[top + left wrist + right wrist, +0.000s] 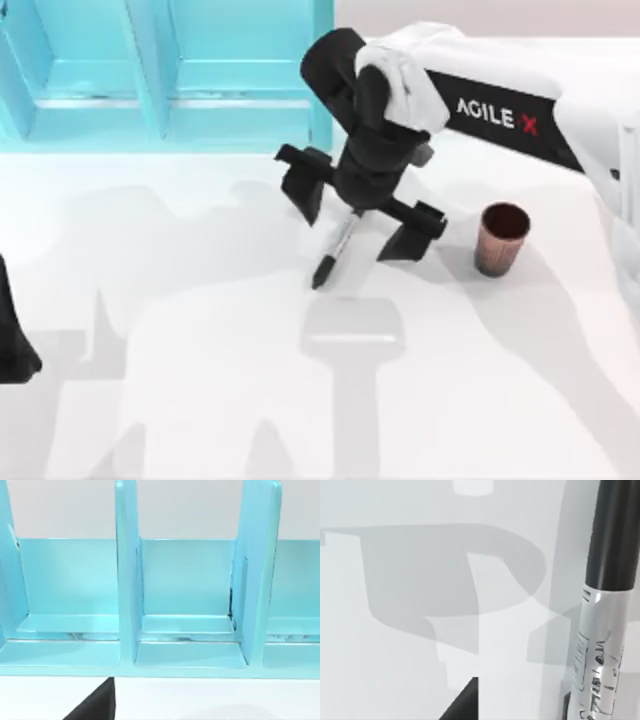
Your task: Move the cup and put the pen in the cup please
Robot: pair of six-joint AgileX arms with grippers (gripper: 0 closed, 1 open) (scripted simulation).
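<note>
The right arm reaches in over the white counter (200, 400), its right claw (362, 215) spread wide and not yet holding the pen (335, 250), which lies on the counter between its fingers. The cup (500, 238) stands upright just to the claw's right, well apart from the left claw (15, 345) parked at the counter's left edge; I cannot tell that one's fingers. The carry to come looks like a short shift toward the cup.

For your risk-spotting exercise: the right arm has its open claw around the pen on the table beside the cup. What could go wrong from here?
1. The pen lies on the table between the right gripper's open fingers; once lifted, it may strike the rim of the cup rather than enter.
2. The cup is small and stands free; a sideways knock could topple it.
</note>
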